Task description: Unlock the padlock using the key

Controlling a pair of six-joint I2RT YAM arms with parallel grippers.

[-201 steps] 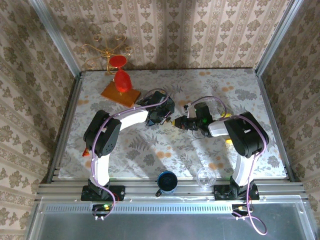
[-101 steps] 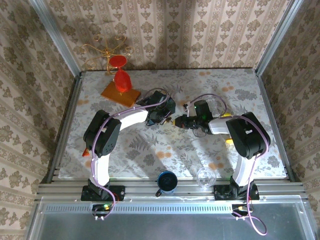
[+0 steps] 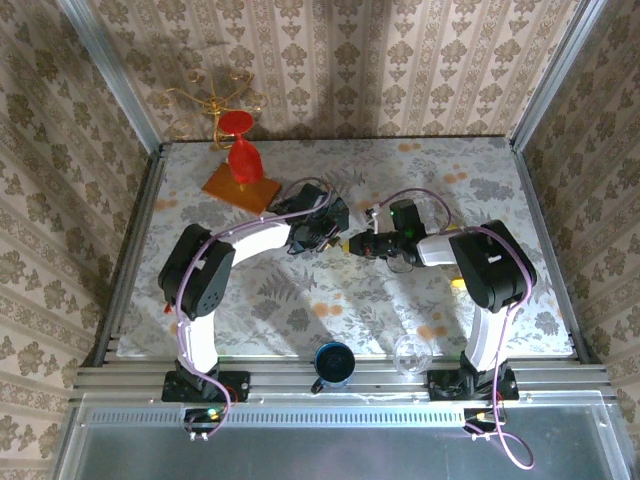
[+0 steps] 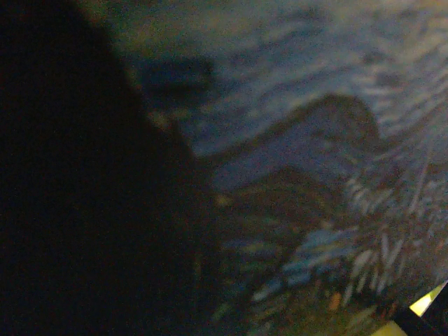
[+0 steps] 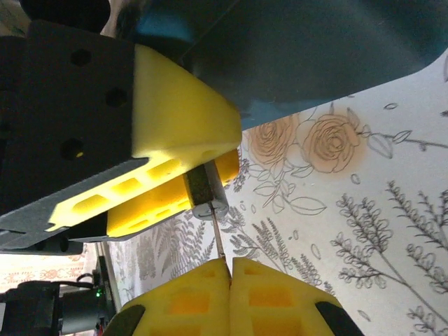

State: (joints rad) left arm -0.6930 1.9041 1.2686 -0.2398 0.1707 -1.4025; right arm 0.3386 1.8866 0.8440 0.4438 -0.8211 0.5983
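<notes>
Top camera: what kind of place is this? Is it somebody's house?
Probably not a house: it looks like a robot test booth. Wallpaper walls sit in metal frame rails, and a left arm and right arm are bolted at the near edge of a flowery table.

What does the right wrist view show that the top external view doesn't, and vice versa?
Right wrist: a thin key pinched in the right gripper, its tip at the small grey padlock held by the left gripper. Top external: a blue mug, a clear cup and a red glass. Both: the two grippers tip to tip beside the blue tin on the floral table.
</notes>
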